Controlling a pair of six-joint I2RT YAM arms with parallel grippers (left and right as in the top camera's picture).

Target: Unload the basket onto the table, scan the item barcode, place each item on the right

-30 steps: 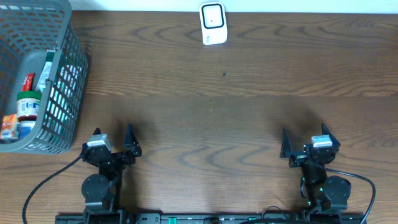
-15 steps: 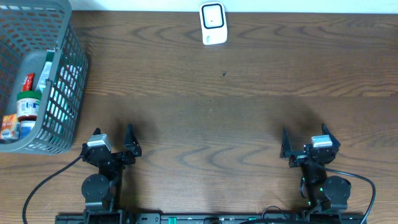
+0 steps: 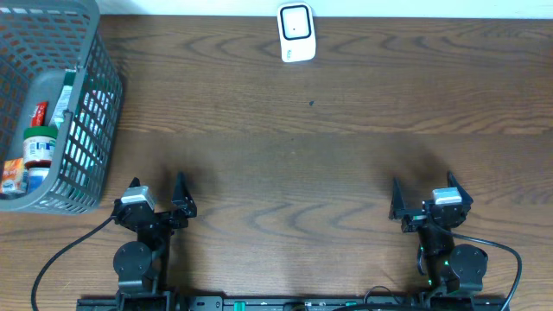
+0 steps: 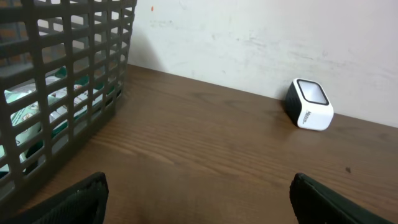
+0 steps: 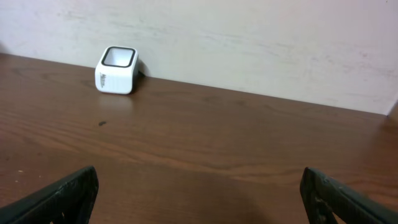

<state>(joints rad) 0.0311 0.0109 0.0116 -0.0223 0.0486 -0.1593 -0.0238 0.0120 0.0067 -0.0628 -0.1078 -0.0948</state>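
While nothing differs from the overhead views of a second and half a second ago, with both arms parked exactly where they were at the near edge of the table [image 3: 346, 164], the left gripper [image 3: 156, 181] stands released with its jaws spread wide and nothing between them. The right gripper [image 3: 422, 183] is likewise wide open and empty. The scanner [image 3: 295, 33] sits at the far edge, against the wall [image 5: 249, 37] and well apart from both arms. Its long axis runs roughly from far to near with a slight tilt, and its dark-rimmed window faces upward. The goods lie in the grey basket [image 3: 95, 130] at the far left corner, beyond the left arm. Among them is a jar [image 3: 38, 147] with a green lid, which seems to lie with its long axis far to near and the lid toward the far edge. Red and orange packets [image 3: 12, 174] sit beside it, their barcodes too small to make out.
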